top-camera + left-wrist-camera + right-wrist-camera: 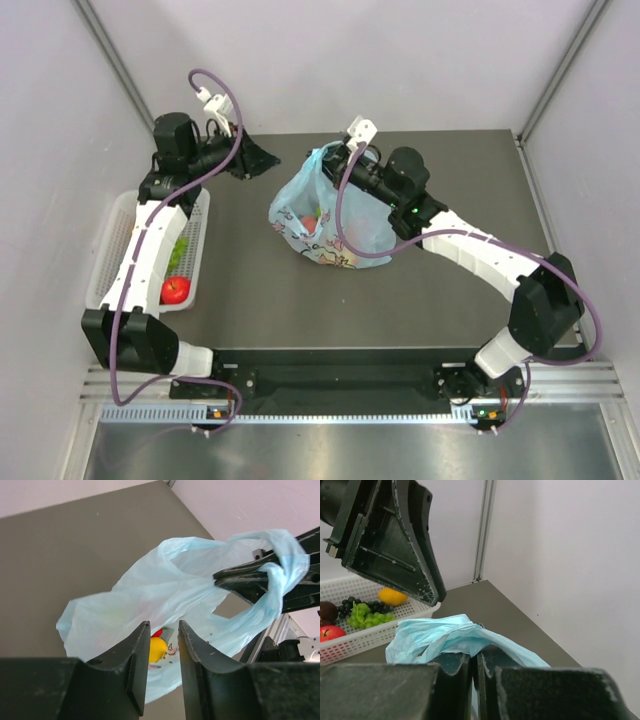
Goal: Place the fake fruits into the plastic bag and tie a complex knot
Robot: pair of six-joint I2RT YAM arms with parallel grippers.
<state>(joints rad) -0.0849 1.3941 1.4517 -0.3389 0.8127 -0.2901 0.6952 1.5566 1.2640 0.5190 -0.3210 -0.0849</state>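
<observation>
Light-blue plastic bag [300,203] is pinched by right fingers [452,667]; left fingers [139,660] spread, seemingly empty, nearby.

My bench [440,300] is a flat, matte, dark-grey rectangular top. Two things sit directly on it. Toward the middle and back, a thin translucent light-blue plastic bag [325,225] rests its bulging bottom on the surface, its crinkled sides spreading a little over the grey. Along the left edge (my own left) lies a long white plastic mesh basket [108,265], well apart from the bag.
</observation>
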